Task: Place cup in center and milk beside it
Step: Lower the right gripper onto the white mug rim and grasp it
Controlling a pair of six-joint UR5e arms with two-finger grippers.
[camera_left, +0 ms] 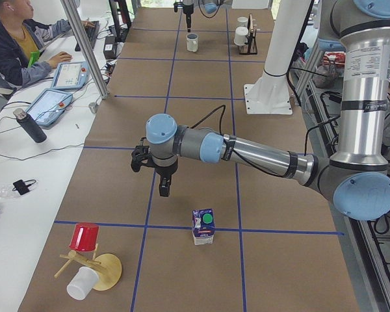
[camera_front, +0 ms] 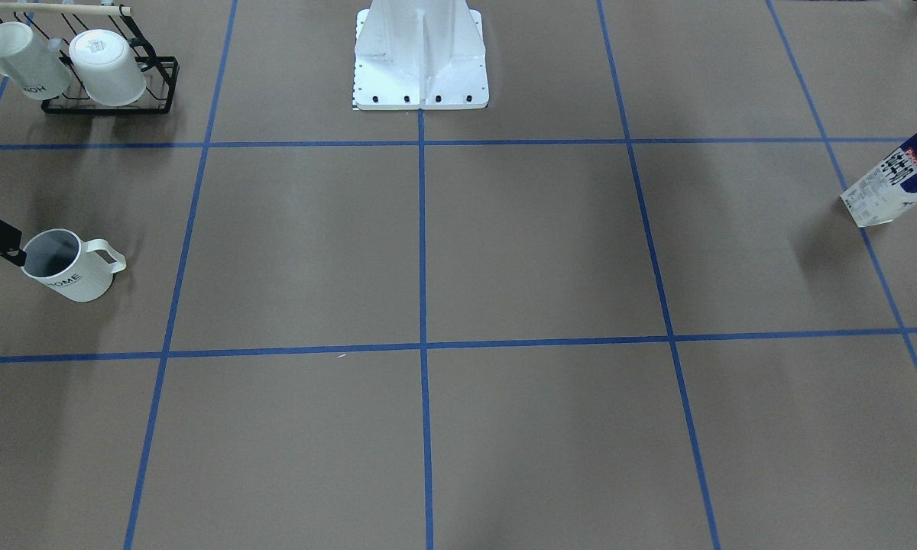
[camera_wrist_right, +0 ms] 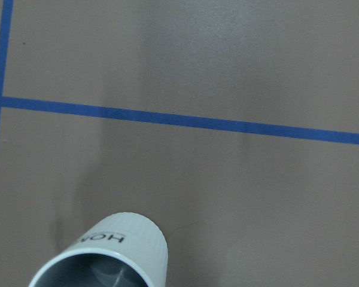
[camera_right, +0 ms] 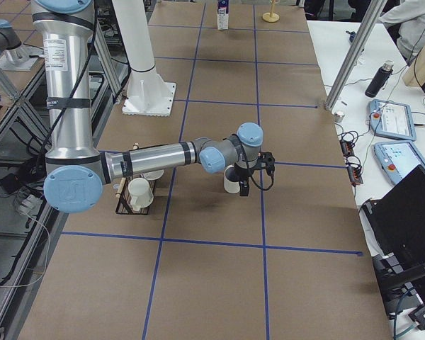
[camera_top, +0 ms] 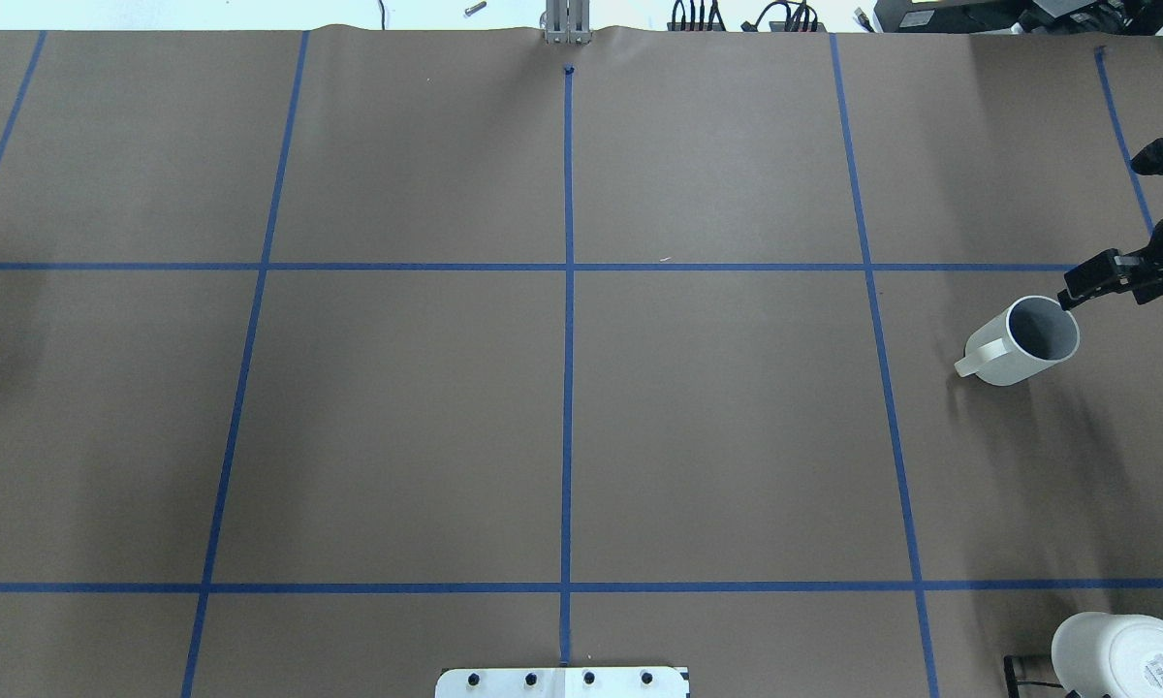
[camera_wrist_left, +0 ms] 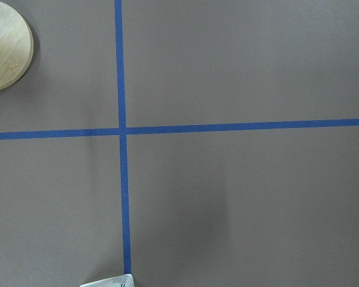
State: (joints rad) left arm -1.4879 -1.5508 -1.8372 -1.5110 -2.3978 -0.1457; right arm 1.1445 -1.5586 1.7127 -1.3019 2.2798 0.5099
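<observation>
The cup [camera_front: 69, 266], a white mug with a dark grey inside and "HOME" on its side, stands upright near the table's end on my right side. It also shows in the overhead view [camera_top: 1022, 341] and at the bottom of the right wrist view [camera_wrist_right: 105, 260]. My right gripper [camera_top: 1127, 215] is open, and one finger [camera_top: 1090, 278] is just beside the cup's rim. The milk [camera_front: 895, 182], a navy-and-white carton, stands at the opposite end [camera_left: 203, 225]. My left gripper [camera_left: 153, 175] hovers a little beyond it; it is open. The center crossing [camera_top: 569, 267] is bare.
A black wire rack [camera_front: 111, 76] holds two other white mugs near the robot's base [camera_front: 420, 61]. A wooden stand with a red cup and a white cup [camera_left: 91, 260] lies past the milk. Its round base shows in the left wrist view [camera_wrist_left: 6, 54].
</observation>
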